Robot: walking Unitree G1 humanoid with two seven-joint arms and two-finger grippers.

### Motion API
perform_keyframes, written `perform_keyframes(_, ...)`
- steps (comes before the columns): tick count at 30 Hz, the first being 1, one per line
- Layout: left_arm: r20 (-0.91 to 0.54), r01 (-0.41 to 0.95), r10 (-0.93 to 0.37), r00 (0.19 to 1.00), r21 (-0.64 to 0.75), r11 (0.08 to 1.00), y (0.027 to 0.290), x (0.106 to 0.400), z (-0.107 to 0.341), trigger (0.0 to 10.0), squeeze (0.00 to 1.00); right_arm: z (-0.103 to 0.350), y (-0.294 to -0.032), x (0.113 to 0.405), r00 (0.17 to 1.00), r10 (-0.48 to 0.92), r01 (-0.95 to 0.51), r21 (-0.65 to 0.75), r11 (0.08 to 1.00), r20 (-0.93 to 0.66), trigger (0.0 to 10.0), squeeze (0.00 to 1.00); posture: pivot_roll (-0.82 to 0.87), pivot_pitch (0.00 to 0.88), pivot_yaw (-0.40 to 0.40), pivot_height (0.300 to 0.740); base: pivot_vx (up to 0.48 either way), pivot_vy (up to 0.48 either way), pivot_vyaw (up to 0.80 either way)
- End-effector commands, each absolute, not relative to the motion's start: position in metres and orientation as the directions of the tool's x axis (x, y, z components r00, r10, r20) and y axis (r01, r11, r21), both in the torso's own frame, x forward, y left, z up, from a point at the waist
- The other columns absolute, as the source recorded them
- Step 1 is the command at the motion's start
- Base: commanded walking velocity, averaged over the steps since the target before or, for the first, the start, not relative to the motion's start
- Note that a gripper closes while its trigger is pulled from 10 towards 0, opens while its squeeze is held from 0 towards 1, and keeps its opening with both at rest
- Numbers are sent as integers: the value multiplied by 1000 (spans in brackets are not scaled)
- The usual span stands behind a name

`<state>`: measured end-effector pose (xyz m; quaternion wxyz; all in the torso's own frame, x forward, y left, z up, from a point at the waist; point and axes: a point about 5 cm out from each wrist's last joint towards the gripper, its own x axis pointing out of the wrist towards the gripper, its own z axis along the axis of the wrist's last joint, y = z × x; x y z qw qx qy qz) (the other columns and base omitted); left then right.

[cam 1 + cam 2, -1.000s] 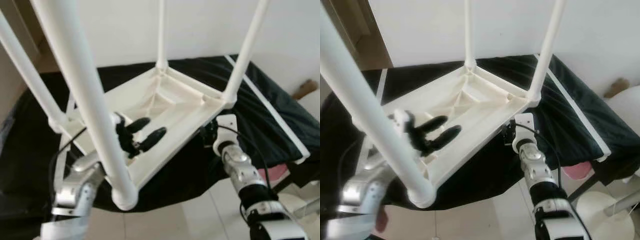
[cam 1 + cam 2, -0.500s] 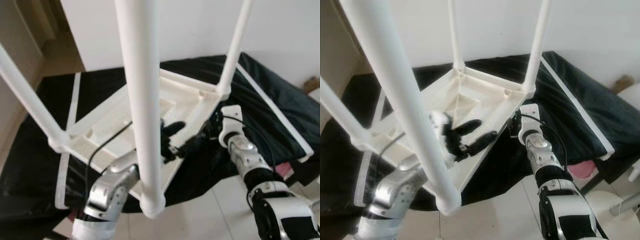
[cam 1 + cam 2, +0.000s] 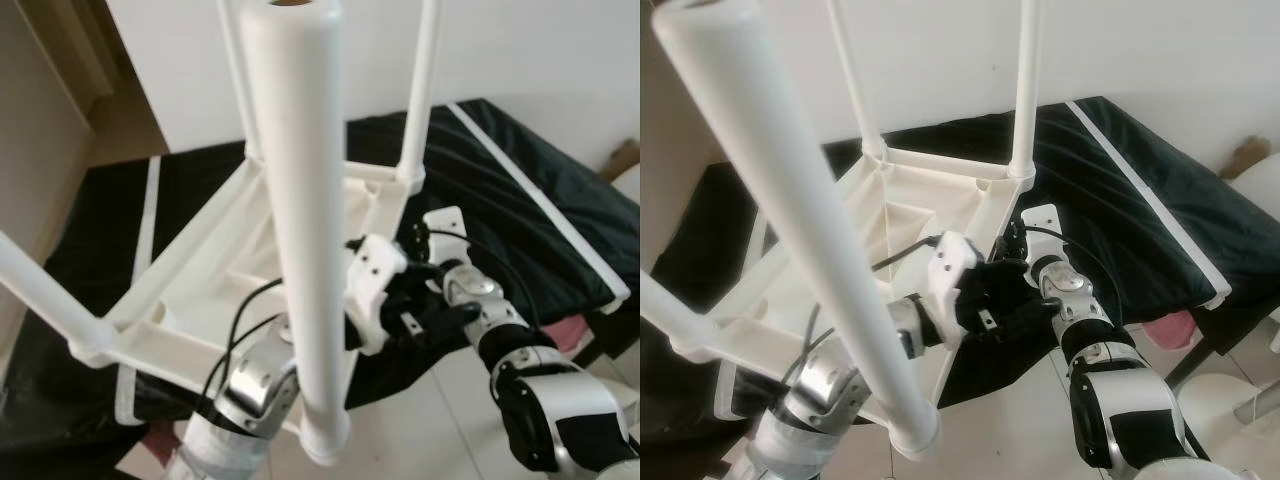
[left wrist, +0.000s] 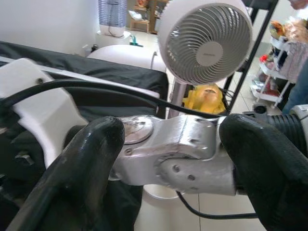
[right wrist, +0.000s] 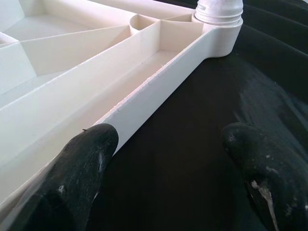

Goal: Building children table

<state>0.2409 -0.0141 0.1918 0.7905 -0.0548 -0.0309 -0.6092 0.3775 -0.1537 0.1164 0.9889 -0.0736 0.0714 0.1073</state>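
Note:
The white children's table (image 3: 205, 255) lies upside down on a black cloth (image 3: 520, 190), its legs pointing up. One leg (image 3: 298, 230) rises close in front of the camera. My right gripper (image 5: 173, 159) is open at the table's right edge, beside the frame rail (image 5: 144, 91) and just short of a corner leg socket (image 5: 219, 17). My left gripper (image 4: 175, 144) is open too, and my right arm's silver wrist (image 4: 178, 156) sits between its fingers (image 4: 94, 144). In the eye views the left gripper (image 3: 425, 320) is just outside the table's near right edge.
The black cloth has white stripes (image 3: 530, 195) and drops off at the front to a tiled floor (image 3: 430, 420). A white fan (image 4: 204, 41) stands beyond my right arm. Something pink (image 3: 572, 330) lies on the floor at the right. A white wall (image 3: 520, 40) is behind.
The table has turned. My left gripper has moved from over the table's underside to the right, across the frame edge, and now flanks my right wrist. The right gripper stays by the corner.

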Motion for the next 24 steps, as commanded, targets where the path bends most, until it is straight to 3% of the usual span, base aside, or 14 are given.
perform_keyframes(1,118,987,-980,159,-22,158,-18,236,192,10000,0,110,-145,376,959,221,-244,-118,963,-177,10000,0,-14,0,105,740,0,0,0)
perform_keyframes(8,84,963,-960,267,6,269,7,252,184,10000,0,103,-189,365,992,33,-44,-83,996,-120,10000,0,-3,0,89,740,0,0,0)
perform_keyframes(11,67,947,-945,320,9,321,29,258,179,10000,0,99,-209,354,996,-23,18,-57,998,-88,10000,0,-4,0,85,740,0,0,0)
perform_keyframes(13,67,947,-945,320,9,321,29,258,179,10000,0,99,-209,354,996,-23,18,-57,998,-88,10000,0,-4,0,85,740,0,0,0)
perform_keyframes(16,11,935,-935,353,16,354,68,260,173,10000,0,104,-224,340,1000,-25,25,-35,999,-14,10000,0,-10,0,79,740,0,0,0)
perform_keyframes(22,-119,944,-936,330,19,330,109,255,164,10000,0,115,-224,323,997,54,-51,-61,997,56,10000,0,-19,0,75,740,0,0,0)
perform_keyframes(24,-119,944,-936,330,19,330,109,255,164,10000,0,115,-224,323,997,54,-51,-61,997,56,10000,0,-19,0,75,740,0,0,0)
